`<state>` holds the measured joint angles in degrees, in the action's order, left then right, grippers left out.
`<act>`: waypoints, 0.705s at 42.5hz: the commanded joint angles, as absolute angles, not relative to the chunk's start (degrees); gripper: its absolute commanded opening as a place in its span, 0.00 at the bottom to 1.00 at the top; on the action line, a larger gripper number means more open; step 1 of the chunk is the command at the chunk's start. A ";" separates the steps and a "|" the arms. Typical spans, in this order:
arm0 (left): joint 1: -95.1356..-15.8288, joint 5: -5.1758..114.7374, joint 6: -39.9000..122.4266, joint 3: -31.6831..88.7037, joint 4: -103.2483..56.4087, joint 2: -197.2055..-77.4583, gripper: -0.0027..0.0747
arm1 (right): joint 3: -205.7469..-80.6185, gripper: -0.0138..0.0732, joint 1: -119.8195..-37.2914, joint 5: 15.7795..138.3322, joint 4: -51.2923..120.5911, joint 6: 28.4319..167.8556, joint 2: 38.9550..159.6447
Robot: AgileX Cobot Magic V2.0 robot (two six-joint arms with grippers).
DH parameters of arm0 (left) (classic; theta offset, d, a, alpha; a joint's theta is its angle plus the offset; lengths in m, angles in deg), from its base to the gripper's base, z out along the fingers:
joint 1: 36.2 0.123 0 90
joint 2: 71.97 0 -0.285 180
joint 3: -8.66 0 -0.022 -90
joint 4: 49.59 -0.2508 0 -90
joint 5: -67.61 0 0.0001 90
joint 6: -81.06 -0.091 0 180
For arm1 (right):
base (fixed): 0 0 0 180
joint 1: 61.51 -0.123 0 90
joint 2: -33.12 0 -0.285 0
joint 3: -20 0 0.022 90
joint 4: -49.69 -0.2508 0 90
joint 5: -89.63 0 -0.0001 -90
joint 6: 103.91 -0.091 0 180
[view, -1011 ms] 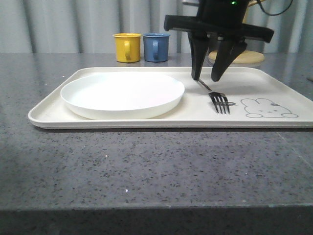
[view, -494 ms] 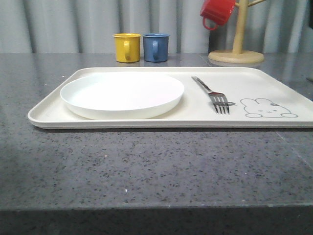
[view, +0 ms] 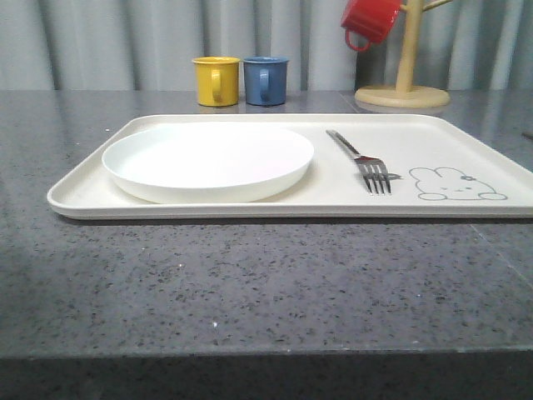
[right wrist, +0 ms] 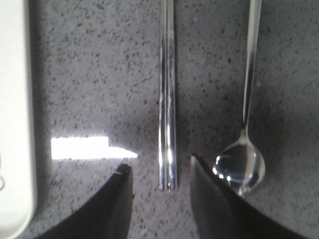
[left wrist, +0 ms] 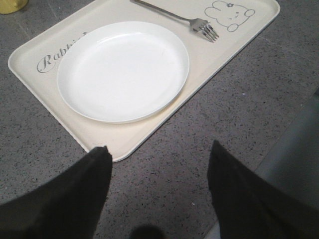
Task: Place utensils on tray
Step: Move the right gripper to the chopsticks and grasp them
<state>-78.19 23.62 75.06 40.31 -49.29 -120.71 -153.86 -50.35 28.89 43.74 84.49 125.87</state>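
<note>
So the cream tray (view: 92, 190) sits flat on the speckled grey desk (view: 250, 292), with the round white plate (view: 208, 160) lying inside it on the end with the script lettering. The fork (view: 366, 162) lies on the tray too, just beside the plate and apart from it, its tines pointing toward the front edge of the desk and ending right next to the rabbit drawing (view: 456, 185).

Off the tray, on bare desk, the right wrist view has the pair of thin metal chopsticks and the spoon (right wrist: 241, 159) lying side by side, parallel and not touching. The pair of chopsticks is the one nearer the tray edge. The right gripper (right wrist: 159, 186) hangs over the near end of that pair, fingers spread to either side of it, grasping nothing.

The left gripper (left wrist: 157, 164) hovers over the desk just off the tray's rim by the plate, fingers wide apart and empty.

Behind the tray stand a yellow mug (view: 216, 80) and a blue mug (view: 266, 80), side by side, and a red mug (view: 371, 20) hangs on a wooden mug tree (view: 404, 83).
</note>
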 commanded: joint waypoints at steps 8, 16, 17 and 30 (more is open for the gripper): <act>-78.70 27.90 75.62 38.74 -48.80 -120.60 0.58 | -155.00 0.52 -50.00 32.26 42.58 85.43 129.03; -78.70 27.90 75.62 38.74 -48.80 -120.60 0.58 | -155.00 0.52 -50.06 33.36 42.52 85.43 131.59; -78.70 27.90 75.62 38.74 -48.80 -120.60 0.58 | -155.00 0.52 -50.06 33.40 42.52 85.43 131.75; -78.70 27.90 75.62 38.74 -48.80 -120.60 0.58 | -155.00 0.52 -50.06 33.84 42.52 85.43 133.30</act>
<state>-78.19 23.62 75.06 40.31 -49.29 -120.71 -153.86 -50.35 32.63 43.18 85.01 134.97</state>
